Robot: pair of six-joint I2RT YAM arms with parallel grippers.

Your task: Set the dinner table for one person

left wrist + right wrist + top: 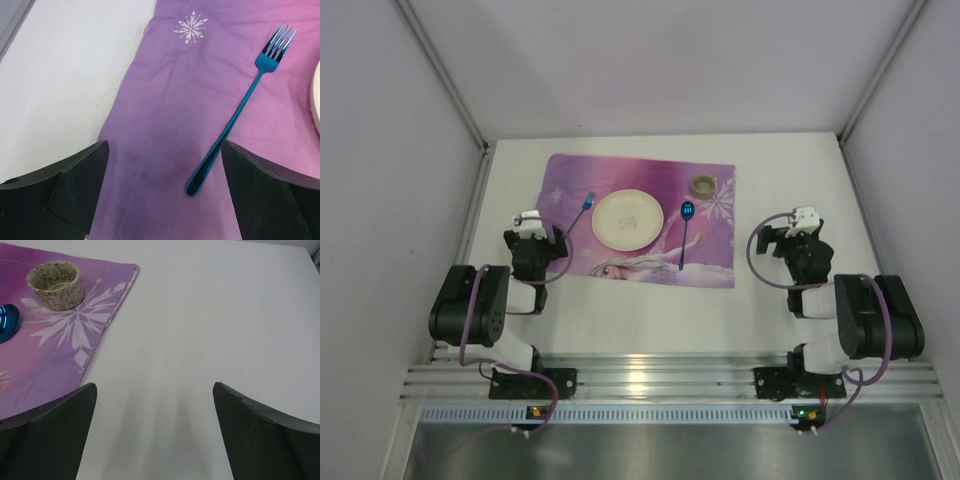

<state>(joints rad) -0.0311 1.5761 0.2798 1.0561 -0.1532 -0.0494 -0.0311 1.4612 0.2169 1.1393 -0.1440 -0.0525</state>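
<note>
The white dinner table (790,160) carries a purple placemat (715,265). On the mat lie a cream plate (628,220), a blue fork (579,212) to its left, a blue spoon (685,232) to its right and a speckled cup (703,184) at the far right. My left gripper (538,228) is open and empty over the mat's left edge; in the left wrist view the fork (240,107) lies between the fingers (80,175), its handle end near the right one. My right gripper (790,225) is open and empty over bare table right of the mat; the cup (55,284) shows far left.
Pale walls and metal frame posts (445,70) close in the table on three sides. An aluminium rail (650,378) runs along the near edge by the arm bases. The plate's rim (315,100) shows at the right edge of the left wrist view.
</note>
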